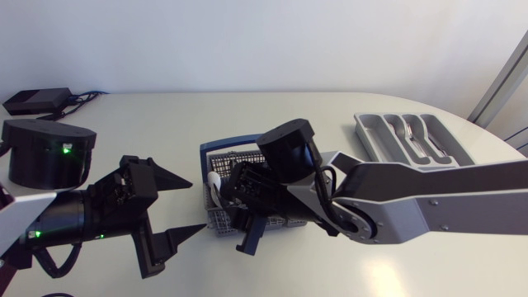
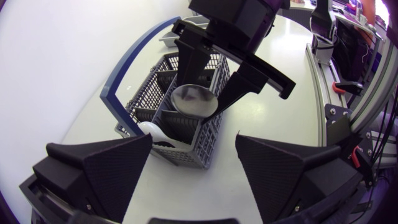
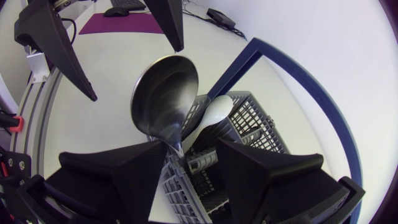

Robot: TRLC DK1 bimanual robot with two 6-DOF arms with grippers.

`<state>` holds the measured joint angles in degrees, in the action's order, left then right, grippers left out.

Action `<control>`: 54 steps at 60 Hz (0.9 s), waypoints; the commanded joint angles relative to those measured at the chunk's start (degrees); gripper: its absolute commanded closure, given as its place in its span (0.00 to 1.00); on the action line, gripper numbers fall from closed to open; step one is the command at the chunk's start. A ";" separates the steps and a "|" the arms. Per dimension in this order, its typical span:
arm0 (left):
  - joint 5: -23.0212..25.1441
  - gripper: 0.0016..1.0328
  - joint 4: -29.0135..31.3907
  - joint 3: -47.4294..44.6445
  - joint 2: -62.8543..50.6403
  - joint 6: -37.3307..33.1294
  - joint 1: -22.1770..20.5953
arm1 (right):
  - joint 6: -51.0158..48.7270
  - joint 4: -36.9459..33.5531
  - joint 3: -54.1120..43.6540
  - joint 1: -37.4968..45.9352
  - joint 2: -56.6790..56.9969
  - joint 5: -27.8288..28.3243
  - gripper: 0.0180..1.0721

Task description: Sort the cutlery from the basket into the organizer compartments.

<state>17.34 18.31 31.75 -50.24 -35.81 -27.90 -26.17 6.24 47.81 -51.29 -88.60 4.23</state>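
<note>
**My open right pincer at the spoon, over the basket**

My right pincer (image 3: 191, 149) is closing on the neck of the spoon (image 3: 165, 93), its fingers still apart and not gripping it. Those fingers are hiding the spoon's handle, so I am seeing none of it. The bowl is sticking out ahead of the fingertips, above the basket (image 2: 202, 146), which is sitting near the middle of the counter (image 1: 289, 107).

In the head view my right arm is covering much of the basket and the spoon is not showing at all. Only the two wrist views are giving me the bowl.

A white piece (image 3: 214, 111) is lying in the basket just beside the spoon, too deeply buried for me to name it. The basket's blue handle (image 3: 292, 71) is arching beyond it.

My left pincer (image 2: 194, 140) is gaping wide and holding nothing, facing the basket from close by.

The organizer (image 1: 371, 132) is showing plainly only in the head view, well apart on my right. A few metal pieces (image 1: 422, 142) are lying in its compartments, and I cannot make out which kinds.
</note>
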 commanded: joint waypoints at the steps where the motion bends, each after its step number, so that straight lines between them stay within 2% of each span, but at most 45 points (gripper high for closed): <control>1: 0.59 0.11 -0.29 -1.78 -0.21 0.13 0.30 | -0.63 0.44 1.76 -0.39 -1.14 -0.10 0.53; 5: 0.59 0.11 -0.29 -1.78 -0.21 0.13 0.21 | -0.72 0.44 1.93 -0.39 -1.23 -0.01 0.58; 21: 0.85 0.11 -0.29 -1.69 -0.21 0.22 0.21 | -0.55 0.35 2.81 0.31 -2.37 0.52 0.58; 29: 0.85 0.11 -0.29 -1.69 -0.21 0.22 0.21 | -0.63 -0.09 3.25 0.31 -3.07 0.87 0.66; 41: 0.85 0.11 -0.29 -1.69 -0.21 0.13 0.21 | -0.63 -1.14 3.60 0.22 -4.13 1.75 0.86; 54: 0.85 0.11 -0.29 -1.78 -0.21 0.13 0.21 | -0.37 -1.85 3.43 0.31 -2.72 2.10 0.94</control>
<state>17.61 18.31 31.75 -50.24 -35.81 -27.90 -26.39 5.21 50.59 -51.09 -91.53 5.93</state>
